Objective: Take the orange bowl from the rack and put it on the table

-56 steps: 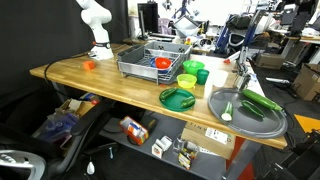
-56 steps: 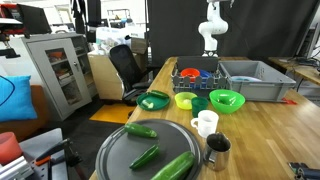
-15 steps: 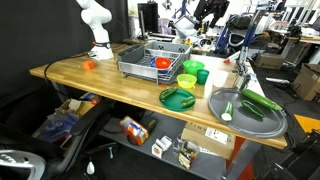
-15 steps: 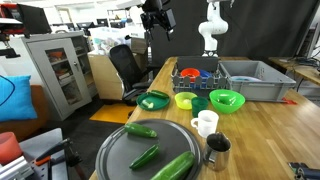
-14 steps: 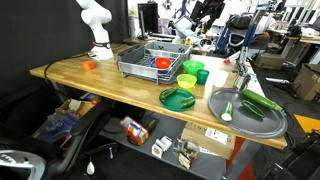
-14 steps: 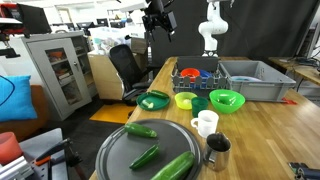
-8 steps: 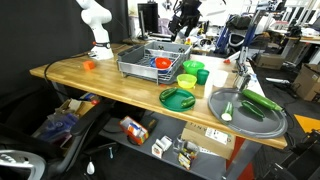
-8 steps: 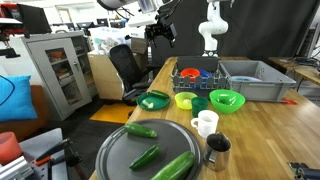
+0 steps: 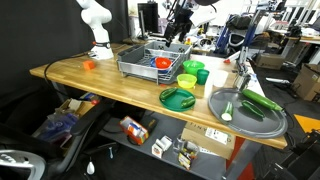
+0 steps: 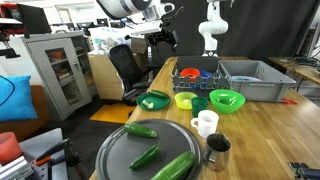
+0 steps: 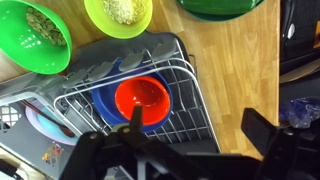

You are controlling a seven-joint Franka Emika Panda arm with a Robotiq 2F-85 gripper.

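The orange bowl (image 11: 141, 98) sits inside a blue bowl (image 11: 103, 108) in the grey wire rack (image 11: 190, 112). It shows as a red spot in the rack in both exterior views (image 9: 163, 63) (image 10: 190, 73). The rack (image 9: 145, 60) (image 10: 197, 80) stands on the wooden table (image 9: 100, 80) (image 10: 270, 130) (image 11: 235, 70). My gripper (image 11: 200, 125) is open and empty, high above the rack, with the bowl below its left finger. It hangs in the air in both exterior views (image 9: 178, 33) (image 10: 165, 38).
Two lime-green bowls (image 11: 35, 38) (image 11: 118, 12) and a green plate (image 9: 177, 98) (image 10: 153, 100) lie beside the rack. A round metal tray (image 9: 262, 124) (image 10: 118, 150) holds cucumbers. A white mug (image 10: 205, 123), a metal cup (image 10: 217, 148), a grey bin (image 10: 255, 80) and a small flat orange object (image 9: 89, 65) are also on the table.
My arm has come into view from above and moved over toward the rack, a little lower. Nothing on the table has moved.
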